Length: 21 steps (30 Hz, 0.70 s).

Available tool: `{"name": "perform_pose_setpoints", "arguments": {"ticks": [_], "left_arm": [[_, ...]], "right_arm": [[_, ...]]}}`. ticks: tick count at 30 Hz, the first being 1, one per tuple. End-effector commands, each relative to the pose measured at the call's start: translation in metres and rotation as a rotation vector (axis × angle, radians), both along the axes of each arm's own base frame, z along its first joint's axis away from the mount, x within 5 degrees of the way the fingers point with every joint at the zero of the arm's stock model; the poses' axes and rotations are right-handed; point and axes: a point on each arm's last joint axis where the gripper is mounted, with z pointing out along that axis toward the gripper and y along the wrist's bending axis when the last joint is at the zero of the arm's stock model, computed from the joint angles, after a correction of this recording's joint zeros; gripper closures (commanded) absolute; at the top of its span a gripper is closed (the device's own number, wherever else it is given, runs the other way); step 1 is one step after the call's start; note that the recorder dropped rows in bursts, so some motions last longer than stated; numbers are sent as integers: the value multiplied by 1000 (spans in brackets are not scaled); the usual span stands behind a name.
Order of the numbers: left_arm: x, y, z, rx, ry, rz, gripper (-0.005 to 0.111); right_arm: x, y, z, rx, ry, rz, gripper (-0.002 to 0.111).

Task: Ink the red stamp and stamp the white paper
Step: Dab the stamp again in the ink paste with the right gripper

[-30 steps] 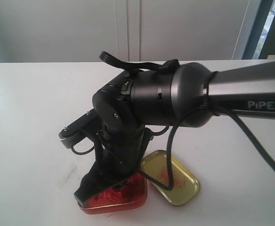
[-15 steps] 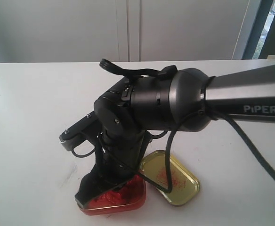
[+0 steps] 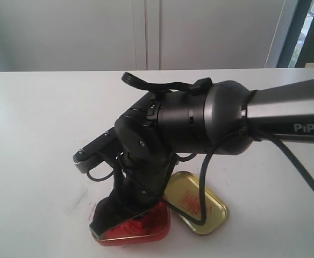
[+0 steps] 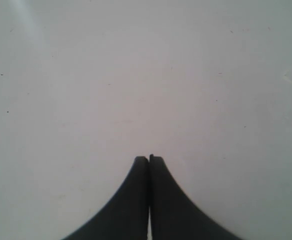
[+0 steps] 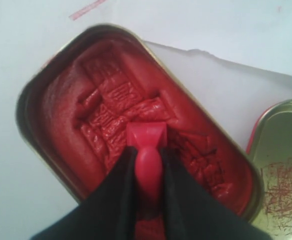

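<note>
The red stamp (image 5: 146, 136) is pinched by its knob between the black fingers of my right gripper (image 5: 148, 150), which is shut on it. Its square base rests on the lumpy red paste in the open ink tin (image 5: 46, 85). In the exterior view the right gripper (image 3: 126, 221) points down into that tin (image 3: 159, 228), and the stamp is hidden behind the fingers. A thin pale sheet that looks like the white paper (image 5: 221, 85) lies under the tin's far side, with only its edge showing. My left gripper (image 4: 148, 158) is shut with nothing in it, over bare white tabletop.
The gold tin lid (image 3: 211, 207) with red smears lies open side up, right beside the tin. Faint red marks (image 3: 83, 201) stain the white table (image 3: 33, 134) to the tin's left. The right arm's thick body (image 3: 200, 121) and cable hang over the table's middle.
The right arm's wrist and forearm have shifted slightly to the right in the exterior view. The gripper stays down in the ink tin with the stamp.
</note>
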Motion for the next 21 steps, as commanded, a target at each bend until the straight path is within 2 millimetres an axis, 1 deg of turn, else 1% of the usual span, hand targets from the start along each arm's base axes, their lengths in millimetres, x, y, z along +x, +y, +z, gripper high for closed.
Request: {"name": "perform_pose_setpoints", "arguments": {"ticks": [1, 3, 5, 12, 15, 18, 21], "left_arm": [[0, 0, -4, -4, 14, 0, 107], [0, 0, -4, -4, 14, 0, 107], [0, 0, -4, -4, 14, 0, 107], [0, 0, -4, -4, 14, 0, 107], [0, 0, -4, -4, 14, 0, 107], [0, 0, -4, -4, 14, 0, 107], [0, 0, -4, -4, 14, 0, 107]], "right_arm": [[1, -1, 8, 32, -31, -7, 108], [2, 0, 11, 57, -46, -19, 108], [4, 0, 5, 24, -54, -4, 108], [4, 1, 5, 33, -58, -8, 108], [6, -1, 6, 41, -50, -34, 108], [9, -2, 8, 88, -19, -79, 108], [9, -2, 12, 117, -7, -82, 108]]}}
